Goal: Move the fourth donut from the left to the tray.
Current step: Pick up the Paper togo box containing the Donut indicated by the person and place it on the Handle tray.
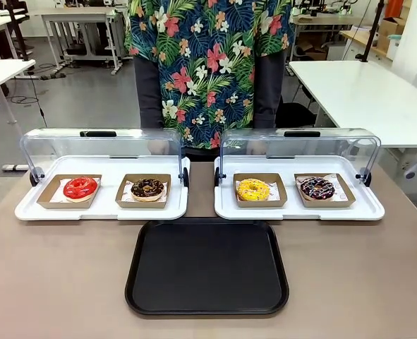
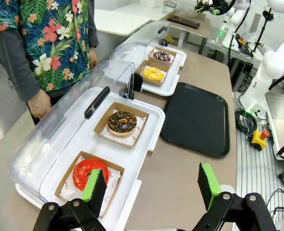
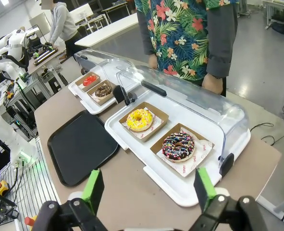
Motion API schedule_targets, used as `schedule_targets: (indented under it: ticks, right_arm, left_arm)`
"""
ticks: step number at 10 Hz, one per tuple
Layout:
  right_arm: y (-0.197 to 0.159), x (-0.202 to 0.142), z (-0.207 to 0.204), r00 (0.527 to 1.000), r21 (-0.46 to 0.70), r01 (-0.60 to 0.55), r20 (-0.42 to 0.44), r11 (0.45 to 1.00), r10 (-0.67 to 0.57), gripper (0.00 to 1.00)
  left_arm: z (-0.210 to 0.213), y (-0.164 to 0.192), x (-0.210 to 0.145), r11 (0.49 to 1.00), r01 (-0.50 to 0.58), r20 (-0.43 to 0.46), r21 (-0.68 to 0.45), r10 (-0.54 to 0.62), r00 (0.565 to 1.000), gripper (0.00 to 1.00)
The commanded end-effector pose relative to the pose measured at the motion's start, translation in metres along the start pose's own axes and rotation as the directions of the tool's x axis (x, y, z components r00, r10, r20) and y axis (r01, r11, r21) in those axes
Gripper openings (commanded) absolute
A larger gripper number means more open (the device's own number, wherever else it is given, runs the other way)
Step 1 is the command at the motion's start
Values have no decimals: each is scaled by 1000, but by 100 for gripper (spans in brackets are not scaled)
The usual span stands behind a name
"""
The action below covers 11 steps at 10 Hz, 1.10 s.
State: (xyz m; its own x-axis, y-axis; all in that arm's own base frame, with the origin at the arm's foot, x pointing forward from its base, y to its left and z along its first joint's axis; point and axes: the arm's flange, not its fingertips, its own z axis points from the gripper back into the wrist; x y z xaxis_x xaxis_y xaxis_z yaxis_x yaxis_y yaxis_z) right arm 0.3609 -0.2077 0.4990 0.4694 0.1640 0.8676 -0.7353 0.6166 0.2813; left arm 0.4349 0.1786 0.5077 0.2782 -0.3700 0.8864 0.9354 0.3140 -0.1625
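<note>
Looks like a robotics lab or workshop, tbh. Plain white worktables (image 1: 367,92) are spread over a bare grey floor (image 1: 88,99) in the upper frame. Black cables (image 2: 246,121) are coiled beside a yellow emergency-stop box (image 2: 260,138) at right.

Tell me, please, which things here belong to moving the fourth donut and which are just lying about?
For the job: fourth donut, drizzled chocolate, far right; black tray; likely the right gripper, open.
Just lying about: red donut; crumb-topped chocolate donut; yellow donut.
</note>
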Motion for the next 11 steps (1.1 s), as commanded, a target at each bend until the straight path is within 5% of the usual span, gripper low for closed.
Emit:
schedule_targets:
  ticks: [1,11]
  right_arm:
    - [-4,4,0,999,3,-25,23,1000,25,100]
    - [-4,4,0,999,3,-25,23,1000,25,100]
  left_arm:
    - [0,0,0,1000,5,-14,0,-5,1000,100]
    - [0,0,0,1000,5,-14,0,-5,1000,100]
